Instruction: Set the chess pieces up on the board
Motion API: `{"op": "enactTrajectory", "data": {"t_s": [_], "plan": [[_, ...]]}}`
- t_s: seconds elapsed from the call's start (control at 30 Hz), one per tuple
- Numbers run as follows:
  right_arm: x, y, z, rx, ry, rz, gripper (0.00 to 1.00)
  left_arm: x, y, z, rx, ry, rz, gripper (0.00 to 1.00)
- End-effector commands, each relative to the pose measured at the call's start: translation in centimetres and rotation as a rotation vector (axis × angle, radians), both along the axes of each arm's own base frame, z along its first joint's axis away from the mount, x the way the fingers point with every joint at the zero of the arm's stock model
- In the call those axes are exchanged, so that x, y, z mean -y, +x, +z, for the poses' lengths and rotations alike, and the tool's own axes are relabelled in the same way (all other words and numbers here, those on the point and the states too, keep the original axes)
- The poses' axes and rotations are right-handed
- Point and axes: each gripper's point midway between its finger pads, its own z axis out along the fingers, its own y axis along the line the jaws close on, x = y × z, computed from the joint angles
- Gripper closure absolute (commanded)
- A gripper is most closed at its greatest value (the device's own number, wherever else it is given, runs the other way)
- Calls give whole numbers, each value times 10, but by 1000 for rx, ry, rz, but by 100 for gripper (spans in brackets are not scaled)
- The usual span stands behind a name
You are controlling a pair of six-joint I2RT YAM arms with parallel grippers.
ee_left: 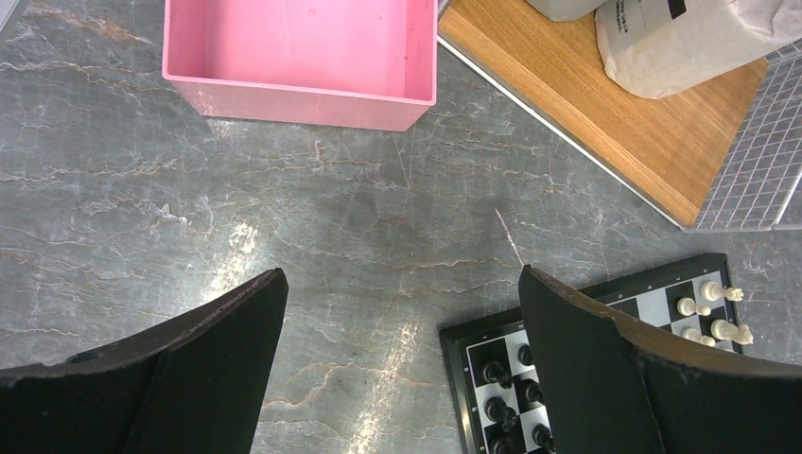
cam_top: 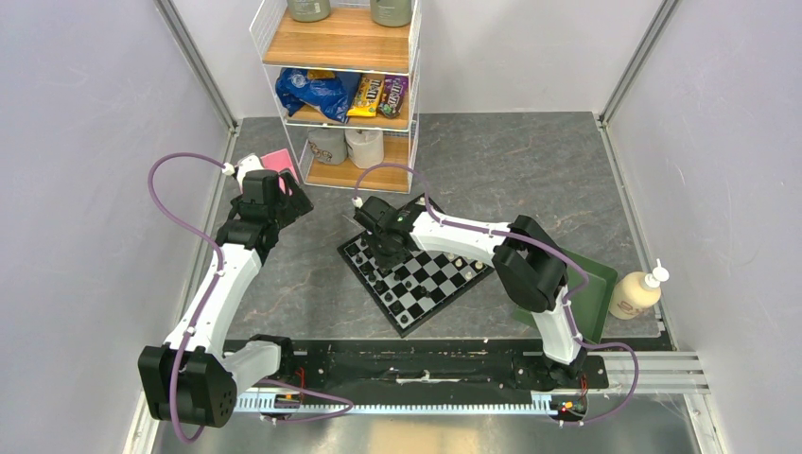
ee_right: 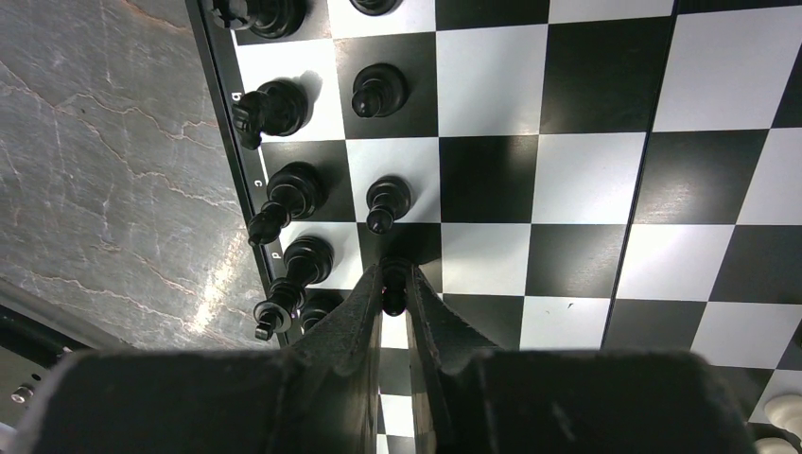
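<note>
Your right gripper [ee_right: 394, 317] is clamped on a black pawn [ee_right: 394, 287], low over the board [ee_right: 586, 189] on black's pawn row. The neighbouring pawn [ee_right: 386, 200] and a back-rank piece [ee_right: 301, 270] stand close by, so a wide release or sideways drift could topple them. Your left gripper [ee_left: 402, 284] hangs spread and empty over the table [ee_left: 189, 189], near the pink box [ee_left: 298, 57].

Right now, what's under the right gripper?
A black pawn, pinched between the right gripper's fingers, over the chessboard. Whether its base touches the square is hidden by the fingers.
</note>
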Motion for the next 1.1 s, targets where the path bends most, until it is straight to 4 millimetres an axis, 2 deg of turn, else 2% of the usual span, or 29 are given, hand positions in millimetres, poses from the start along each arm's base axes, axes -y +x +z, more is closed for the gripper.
{"op": "enactTrajectory", "data": {"t_s": [0.0, 0.13, 0.37, 0.6, 0.7, 0.8, 0.97, 1.07], "plan": [[-11, 4, 2, 7, 30, -1, 80, 0, 7, 10, 46, 0, -12, 0], [-10, 5, 1, 9, 27, -1, 78, 1, 7, 10, 47, -2, -12, 0], [-11, 5, 7, 18, 36, 3, 68, 1, 8, 9, 43, -4, -15, 0], [-3, 11, 30, 75, 46, -7, 62, 1, 6, 8, 44, -4, -14, 0], [3, 12, 41, 98, 52, -12, 55, 1, 6, 8, 43, -5, -12, 0], [14, 11, 46, 121, 42, -27, 54, 1, 6, 7, 41, -6, -12, 0], [29, 3, 40, 104, 28, -47, 53, 2, 5, 7, 41, -7, -16, 0], [29, -7, 30, 55, 35, -39, 55, 3, 5, 7, 43, -15, -20, 0]]}}
